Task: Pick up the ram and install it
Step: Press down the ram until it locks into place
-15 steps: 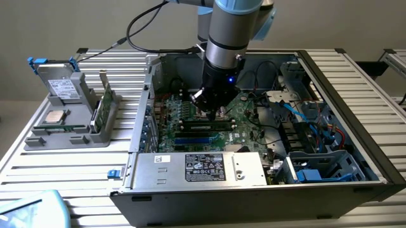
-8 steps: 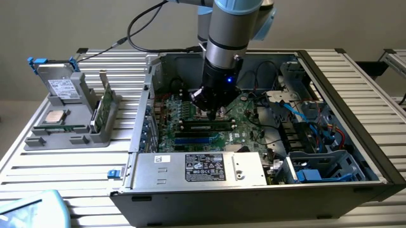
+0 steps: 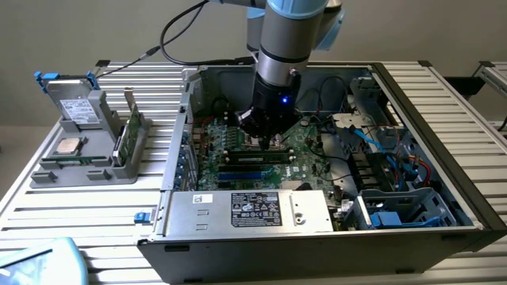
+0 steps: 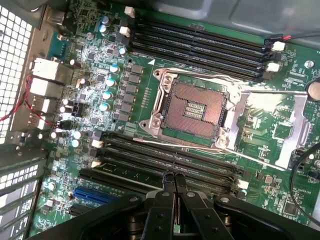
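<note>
— Where is the gripper (image 3: pixel 264 141) now?

— It is down inside the open computer case (image 3: pixel 431 89), over the green motherboard (image 3: pixel 309 148). In the wrist view its two black fingertips (image 4: pixel 169 181) are pressed together, with no gap between them. They hold nothing that I can see.

— And the ram?

— The ram (image 3: pixel 255 158) stands upright in a slot on the motherboard, just in front of the gripper in the exterior view. It is a dark stick with a pale label. The fingertips stand just above its long edge; I cannot tell if they touch it.

— Is there room to move around it?

— Not so much. The case walls stand up on all sides. Toward the exterior view's right there are blue and black cables (image 3: pixel 372 142) and a drive cage (image 3: pixel 400 208). At the near side sits the silver power supply (image 3: pixel 249 211). The arm comes in straight from above, where the case is open.

— What does the wrist camera see?

— The empty processor socket (image 4: pixel 192 107) with its metal frame lifted open, and long black memory slots (image 4: pixel 200 45) on both sides of it.

— And outside the case?

— On the exterior view's left, a grey holder (image 3: pixel 95 160) stands on the slatted table (image 3: pixel 71 225). It carries a silver processor chip (image 3: pixel 70 145), a hard drive (image 3: pixel 78 110) and a green card (image 3: pixel 130 133) standing on its edge. It is well apart from the case.
</note>
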Controlling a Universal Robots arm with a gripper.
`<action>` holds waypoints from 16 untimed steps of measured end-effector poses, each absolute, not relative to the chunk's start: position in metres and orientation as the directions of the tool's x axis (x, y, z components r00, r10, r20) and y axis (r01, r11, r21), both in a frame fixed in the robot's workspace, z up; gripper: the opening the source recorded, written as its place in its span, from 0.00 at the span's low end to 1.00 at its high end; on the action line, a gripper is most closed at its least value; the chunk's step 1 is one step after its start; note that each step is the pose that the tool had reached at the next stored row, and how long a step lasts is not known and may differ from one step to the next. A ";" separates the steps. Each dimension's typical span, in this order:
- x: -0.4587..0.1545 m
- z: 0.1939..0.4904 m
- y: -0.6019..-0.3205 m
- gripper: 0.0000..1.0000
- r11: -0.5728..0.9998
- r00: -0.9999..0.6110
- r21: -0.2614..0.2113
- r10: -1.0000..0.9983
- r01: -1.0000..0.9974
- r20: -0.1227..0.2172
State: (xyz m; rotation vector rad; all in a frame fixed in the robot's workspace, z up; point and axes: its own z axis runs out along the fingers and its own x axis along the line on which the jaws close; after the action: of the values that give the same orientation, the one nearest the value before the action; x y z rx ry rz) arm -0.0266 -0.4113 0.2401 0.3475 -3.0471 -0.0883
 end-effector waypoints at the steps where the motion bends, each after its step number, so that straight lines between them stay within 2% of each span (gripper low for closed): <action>1: -0.027 0.240 -0.411 0.10 0.974 -0.973 0.065 -0.219 -0.215 0.066; 16: -0.028 0.240 -0.411 0.10 0.993 -0.992 0.065 -0.104 -0.100 0.067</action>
State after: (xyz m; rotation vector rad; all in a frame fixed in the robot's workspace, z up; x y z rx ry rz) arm -0.0277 -0.4113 0.2403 0.1566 -3.0663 -0.0947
